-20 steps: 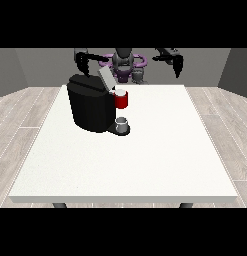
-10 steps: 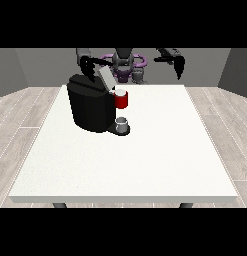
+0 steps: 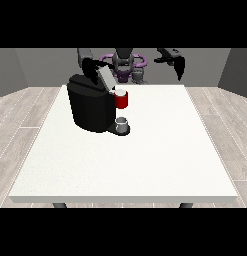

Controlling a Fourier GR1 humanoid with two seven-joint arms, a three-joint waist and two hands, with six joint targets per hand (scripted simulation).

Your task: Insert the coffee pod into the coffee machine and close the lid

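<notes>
Since a second ago, the hand at the view's left [image 3: 90,68] has come in from the far edge to the raised grey lid [image 3: 106,77] of the coffee machine [image 3: 90,105], while the hand at the view's right [image 3: 179,67] has barely moved, its fingers still hanging straight and relaxed, holding nothing, above the table's [image 3: 145,160] far edge at about one o'clock. I can't tell how the fingers of the hand at the lid are set; they merge with the dark machine. From my side, the machine stands at roughly ten o'clock on the table, lid tilted open. A red part [image 3: 121,99] juts from its front, with a small grey cup [image 3: 122,124] just below it. I can't make out the coffee pod.
</notes>
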